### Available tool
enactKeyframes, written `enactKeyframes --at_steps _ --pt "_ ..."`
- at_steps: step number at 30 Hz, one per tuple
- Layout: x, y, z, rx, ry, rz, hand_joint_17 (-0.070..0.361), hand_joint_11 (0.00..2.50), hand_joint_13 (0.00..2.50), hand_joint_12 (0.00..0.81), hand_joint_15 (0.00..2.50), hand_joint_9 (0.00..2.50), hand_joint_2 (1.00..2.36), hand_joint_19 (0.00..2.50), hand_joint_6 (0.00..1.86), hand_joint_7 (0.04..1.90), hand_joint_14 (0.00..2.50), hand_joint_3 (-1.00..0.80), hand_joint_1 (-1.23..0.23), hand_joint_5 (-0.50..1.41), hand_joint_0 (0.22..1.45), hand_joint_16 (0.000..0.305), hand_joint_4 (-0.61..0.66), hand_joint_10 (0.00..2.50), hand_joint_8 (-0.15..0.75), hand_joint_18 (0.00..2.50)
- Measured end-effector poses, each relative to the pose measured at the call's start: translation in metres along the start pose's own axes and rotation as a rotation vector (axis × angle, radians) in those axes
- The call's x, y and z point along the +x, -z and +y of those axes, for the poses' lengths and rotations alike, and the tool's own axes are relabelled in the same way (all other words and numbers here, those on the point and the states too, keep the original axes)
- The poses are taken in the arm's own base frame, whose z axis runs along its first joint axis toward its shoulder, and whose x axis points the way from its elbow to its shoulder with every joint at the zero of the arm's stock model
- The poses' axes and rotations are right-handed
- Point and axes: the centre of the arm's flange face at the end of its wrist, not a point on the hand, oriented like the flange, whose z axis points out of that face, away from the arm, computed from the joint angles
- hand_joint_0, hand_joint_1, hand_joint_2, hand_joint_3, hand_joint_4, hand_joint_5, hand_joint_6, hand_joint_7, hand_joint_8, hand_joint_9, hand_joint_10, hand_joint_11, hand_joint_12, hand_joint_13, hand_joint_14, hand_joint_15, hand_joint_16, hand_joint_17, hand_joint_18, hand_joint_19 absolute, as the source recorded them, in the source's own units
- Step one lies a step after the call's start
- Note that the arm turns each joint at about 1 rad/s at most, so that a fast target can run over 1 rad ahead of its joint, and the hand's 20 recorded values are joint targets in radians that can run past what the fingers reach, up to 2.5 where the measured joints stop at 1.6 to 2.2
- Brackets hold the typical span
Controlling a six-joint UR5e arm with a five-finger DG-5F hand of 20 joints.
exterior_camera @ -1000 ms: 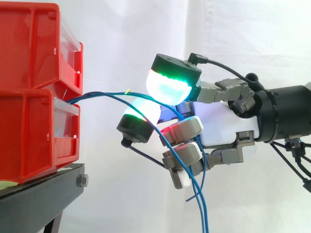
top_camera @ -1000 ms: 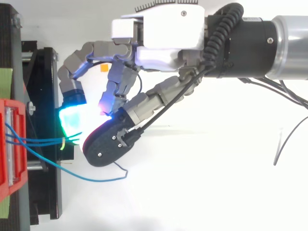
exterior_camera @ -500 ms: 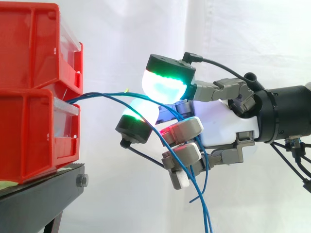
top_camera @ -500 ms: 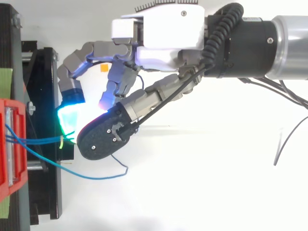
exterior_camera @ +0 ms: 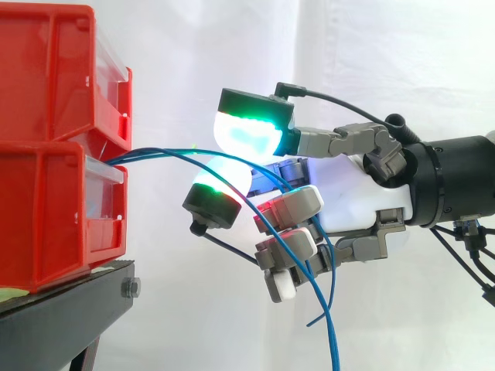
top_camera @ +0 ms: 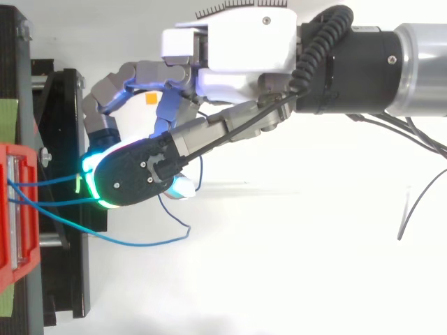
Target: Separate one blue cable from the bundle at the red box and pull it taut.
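Side view: my hand sits level with the box, which stands at the right edge of the stand.

**Change.** Over the last second my thumb pad has reached out toward the box. In the top view its black back now covers the spot where the cables arrive; a second ago it lay further back and to one side of them.

**State.** The hand is narrow. The thumb pad stands just above a finger pad, and the cables run through the slim gap between them. I judge that nothing is clamped yet. The lower fingers are half curled, with strands draped across them.

**Meaning.** The pinch is lined up over the bundle, but no single cable is separated. More than one strand sits in the gap, so closing now risks taking two.

**Materials.**
- Cables: thin, round, glossy blue, springy. They leave the box at the seam between its two red tiers.
- Loose strand: sags in a wide arc off the stand's edge and ends in a curl.
- Box: hard moulded red plastic with clear fronts.
- Pads: thick, rounded, glowing green-white.
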Motion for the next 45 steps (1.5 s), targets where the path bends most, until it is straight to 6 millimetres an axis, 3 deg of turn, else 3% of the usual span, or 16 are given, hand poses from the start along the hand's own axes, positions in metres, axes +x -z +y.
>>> enactKeyframes --at_steps 11,17,23,30,40,45 --pt "0.0004 -0.0005 0.0003 -0.004 0.000 -0.001 0.100 1.37 1.06 0.347 1.20 1.23 1.00 0.80 0.77 1.13 0.02 -0.50 -0.51 -0.14 0.48 0.044 0.09 0.02 0.315 0.67" --pt "0.0003 -0.0006 0.0001 -0.004 0.000 0.001 0.088 1.39 1.04 0.315 1.20 1.22 1.00 0.82 0.75 1.14 0.02 -0.50 -0.43 -0.14 0.54 0.039 0.06 0.02 0.288 0.63" --pt "-0.0021 -0.0002 0.0000 -0.004 0.000 -0.002 0.082 1.41 1.04 0.300 1.21 1.22 1.01 0.82 0.76 1.17 0.02 -0.27 -0.57 -0.13 0.59 0.037 0.06 0.02 0.281 0.62" --pt "-0.0037 0.0003 -0.0003 -0.002 0.000 -0.003 0.100 1.38 1.08 0.356 1.17 1.26 1.02 0.76 0.82 1.11 0.02 -0.11 -0.62 -0.13 0.58 0.045 0.07 0.01 0.334 0.70" --pt "-0.0011 -0.0003 0.0001 -0.005 0.001 0.000 0.100 1.39 1.06 0.363 1.16 1.25 1.02 0.77 0.83 1.13 0.02 -0.10 -0.69 -0.15 0.58 0.044 0.07 0.02 0.325 0.69" --pt "-0.0003 -0.0005 0.0005 -0.006 0.003 0.001 0.089 1.39 1.05 0.339 1.19 1.23 1.01 0.81 0.82 1.10 0.02 -0.43 -0.64 -0.15 0.52 0.040 0.07 0.02 0.302 0.62"
